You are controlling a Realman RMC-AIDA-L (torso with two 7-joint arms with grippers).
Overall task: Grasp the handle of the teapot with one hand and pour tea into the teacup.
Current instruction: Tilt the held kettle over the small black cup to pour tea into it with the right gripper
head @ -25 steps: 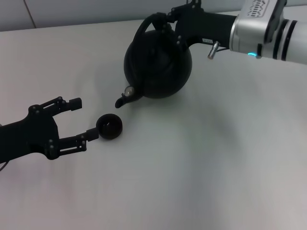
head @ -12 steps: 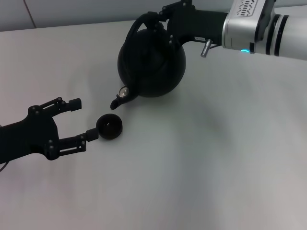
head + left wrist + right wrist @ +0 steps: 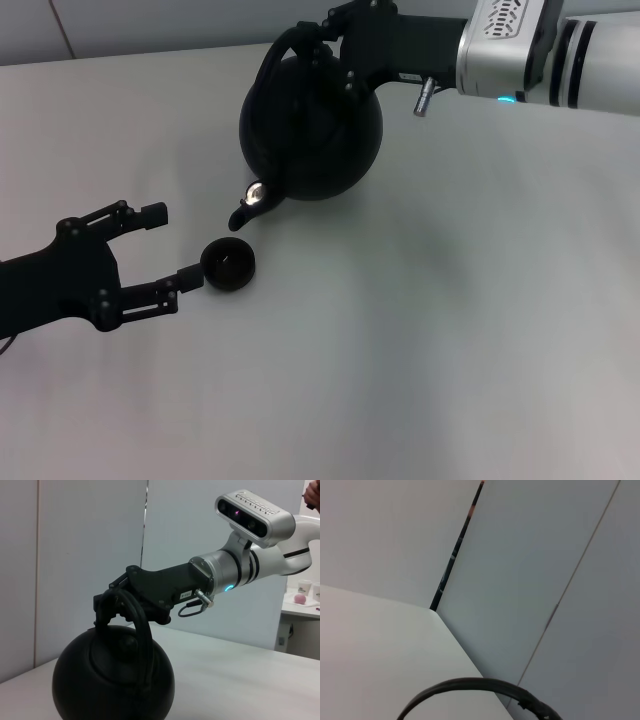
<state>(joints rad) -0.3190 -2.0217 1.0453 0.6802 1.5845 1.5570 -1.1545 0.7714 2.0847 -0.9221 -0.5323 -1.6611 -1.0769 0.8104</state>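
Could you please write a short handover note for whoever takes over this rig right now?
Right gripper is shut on the handle of the teapot, which is tipped with its spout toward the teacup but not over it.
Left gripper is open beside the teacup, one fingertip close to its rim; contact unclear.
Done: handle grasped, teapot brought near the teacup.
Left: bring the spout over the teacup and pour; no tea is visibly flowing.
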